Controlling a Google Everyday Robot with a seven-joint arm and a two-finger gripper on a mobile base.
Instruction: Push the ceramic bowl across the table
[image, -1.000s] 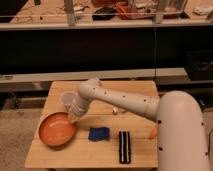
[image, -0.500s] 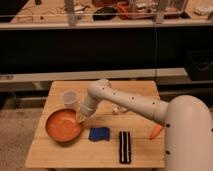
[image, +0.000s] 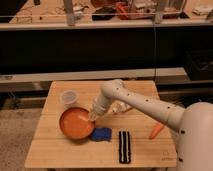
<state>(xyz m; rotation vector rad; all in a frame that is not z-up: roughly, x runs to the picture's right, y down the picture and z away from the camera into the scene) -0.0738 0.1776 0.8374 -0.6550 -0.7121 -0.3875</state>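
Note:
The ceramic bowl (image: 75, 123) is a wide, shallow orange dish on the left half of the light wooden slatted table (image: 55, 152). My white arm reaches in from the right. The gripper (image: 94, 116) is down at the bowl's right rim and touches or nearly touches it. The bowl's right edge lies against a blue object (image: 101, 134).
A small translucent white cup (image: 68, 97) stands just behind the bowl. A black ridged bar (image: 124, 146) lies near the front edge, right of the blue object. An orange carrot-like item (image: 156, 130) lies at the right. A long grey shelf (image: 100, 75) with dark panels runs behind the table.
The bowl has slid to the right across the table, up to the blue object. The gripper has moved right with it at its right rim. The cup has not moved.

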